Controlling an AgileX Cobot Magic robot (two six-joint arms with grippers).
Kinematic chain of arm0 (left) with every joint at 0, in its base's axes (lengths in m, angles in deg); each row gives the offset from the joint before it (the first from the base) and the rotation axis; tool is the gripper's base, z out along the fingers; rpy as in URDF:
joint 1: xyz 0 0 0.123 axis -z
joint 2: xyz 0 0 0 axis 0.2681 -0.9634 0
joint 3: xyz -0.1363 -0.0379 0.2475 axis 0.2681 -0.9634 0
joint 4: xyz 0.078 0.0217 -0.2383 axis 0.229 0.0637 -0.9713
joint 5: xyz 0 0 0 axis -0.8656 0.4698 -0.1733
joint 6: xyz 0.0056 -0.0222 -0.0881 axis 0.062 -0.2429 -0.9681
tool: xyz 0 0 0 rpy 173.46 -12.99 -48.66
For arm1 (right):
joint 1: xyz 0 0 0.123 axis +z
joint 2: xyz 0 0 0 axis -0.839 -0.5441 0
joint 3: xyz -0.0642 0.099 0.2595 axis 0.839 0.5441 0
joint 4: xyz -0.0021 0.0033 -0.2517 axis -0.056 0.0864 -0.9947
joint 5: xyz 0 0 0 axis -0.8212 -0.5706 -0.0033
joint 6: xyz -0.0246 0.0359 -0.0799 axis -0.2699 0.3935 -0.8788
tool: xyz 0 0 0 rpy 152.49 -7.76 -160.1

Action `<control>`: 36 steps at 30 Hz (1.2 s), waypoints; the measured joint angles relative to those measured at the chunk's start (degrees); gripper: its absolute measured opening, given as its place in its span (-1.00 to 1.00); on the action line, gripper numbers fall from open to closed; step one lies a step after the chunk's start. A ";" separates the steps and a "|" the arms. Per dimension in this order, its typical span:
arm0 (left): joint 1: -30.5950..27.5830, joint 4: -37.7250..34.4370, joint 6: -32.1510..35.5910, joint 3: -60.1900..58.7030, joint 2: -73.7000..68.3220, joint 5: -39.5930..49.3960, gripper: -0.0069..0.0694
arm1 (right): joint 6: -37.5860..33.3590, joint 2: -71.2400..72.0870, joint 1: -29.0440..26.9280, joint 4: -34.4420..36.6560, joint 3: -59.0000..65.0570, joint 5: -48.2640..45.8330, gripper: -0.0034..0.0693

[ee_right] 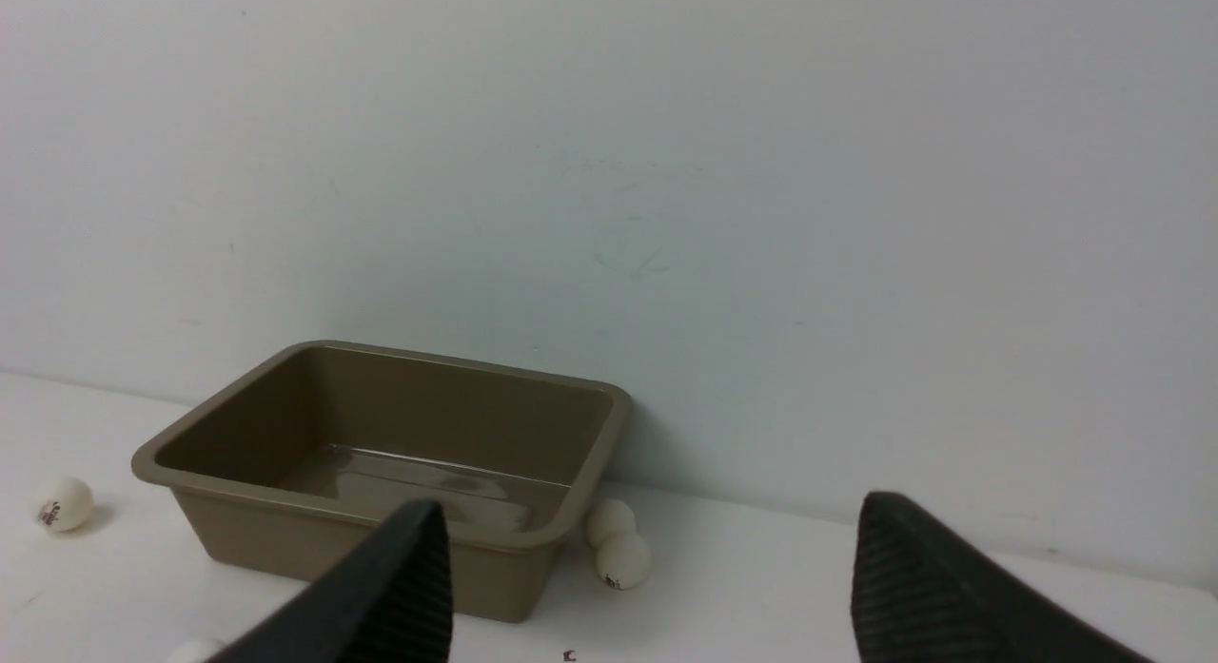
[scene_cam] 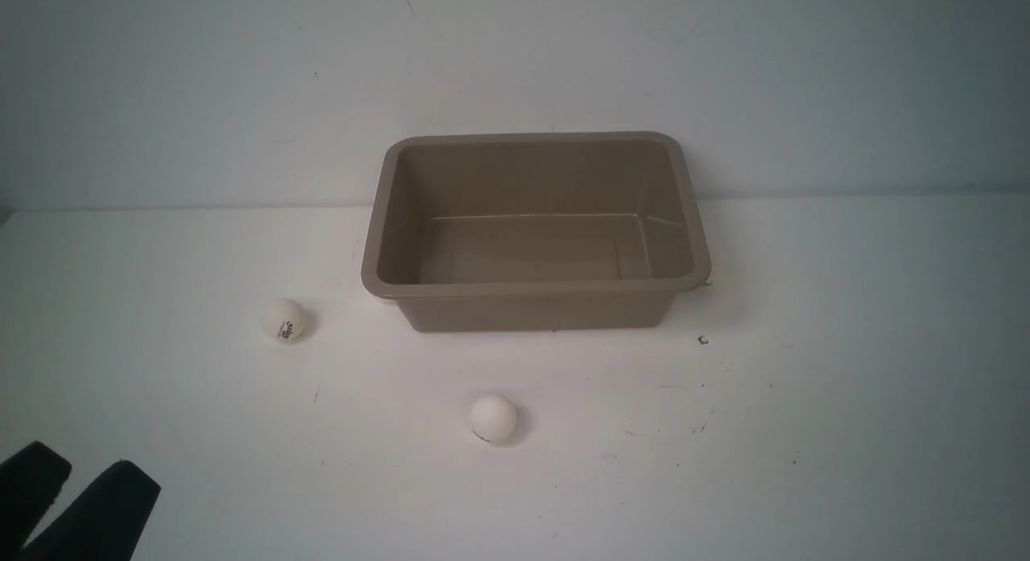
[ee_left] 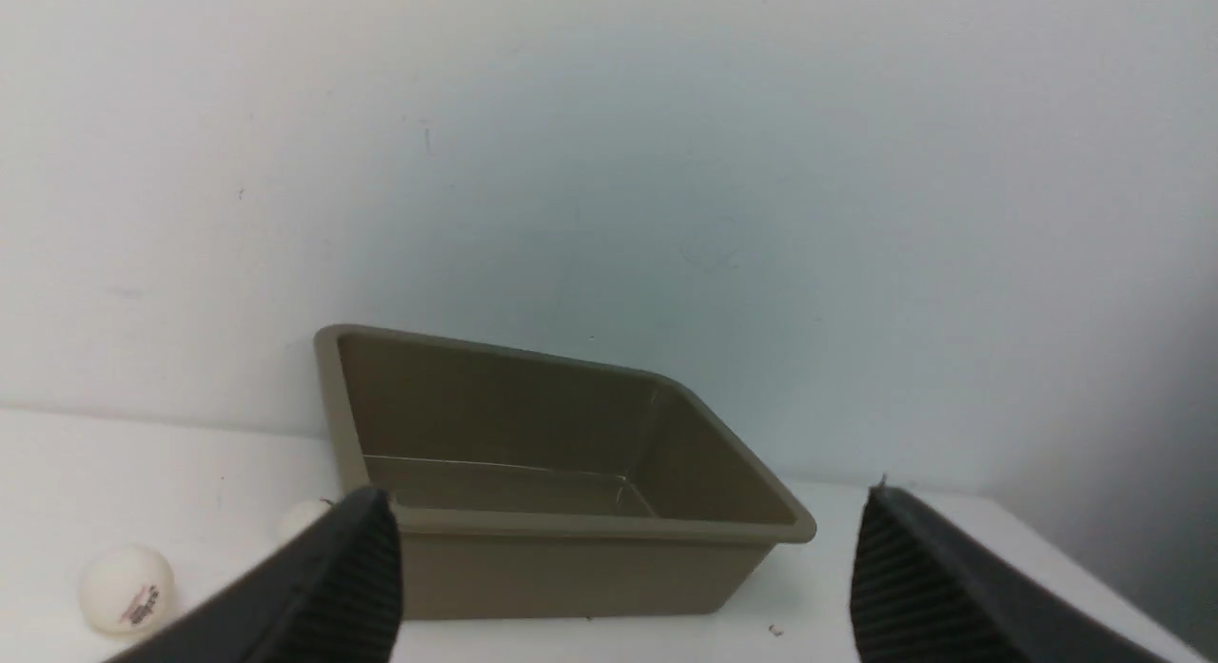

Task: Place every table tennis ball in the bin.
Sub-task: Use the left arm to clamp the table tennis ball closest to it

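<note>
- Bin (scene_cam: pixel 531 288) stands at the middle of the table (scene_cam: pixel 845 464), back against the wall, and is empty. No ball is in yet.
- Marked ball (scene_cam: pixel 284 319) lies on the table at 8 o'clock from the bin, apart from it.
- Plain ball (scene_cam: pixel 492 418) lies at 6 o'clock from the bin, nearer to me and also apart.
- The right wrist view shows a third ball (ee_right: pixel 623 559) and a fourth ball (ee_right: pixel 609 520) touching each other just beside the bin's wall, about 3 o'clock from it. The bin hides them in the front view.
- Left gripper (scene_cam: pixel 84 464) hovers at 7 o'clock in the front view, jaws spread wide, nothing between them.
- Right gripper (ee_right: pixel 652 509) shows only in its own wrist view, jaws slightly less wide, and empty.
- My read: first pick not yet begun. The marked ball looks the natural target for the left arm.
- Plan: centre the jaws over the ball, then drop until the pads straddle its widest part.
- Close slowly. A light sphere will likely squirt out if one pad touches first.
- Lift clear of the flared rim and release low over the bin floor to limit bounce.
- Leave the rear pair for the right arm. I expect little room for a finger on the bin side.
</note>
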 joint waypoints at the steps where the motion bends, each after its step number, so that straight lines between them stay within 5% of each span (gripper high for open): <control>1: 0.00 0.65 0.29 0.72 -1.07 0.60 0.68 | -0.69 0.00 0.00 0.71 0.00 0.00 0.51; 12: 0.00 24.60 0.59 9.89 -23.86 11.25 0.68 | -2.09 -0.10 0.00 2.25 0.00 0.00 0.51; 21: 0.00 51.58 -15.16 20.10 -36.33 12.83 0.68 | -2.18 -0.44 0.00 5.39 0.00 -0.27 0.51; 25: 0.00 54.51 -18.57 23.69 -37.89 12.89 0.68 | -4.81 -4.05 0.00 9.13 0.00 -3.06 0.51; 32: 0.00 54.89 -18.85 28.52 -38.39 12.48 0.68 | -21.76 -22.49 0.00 23.34 -2.62 -14.63 0.51; 36: 0.00 54.45 -18.90 28.63 -38.55 12.48 0.68 | -25.25 -32.38 0.00 24.67 -6.20 -19.67 0.51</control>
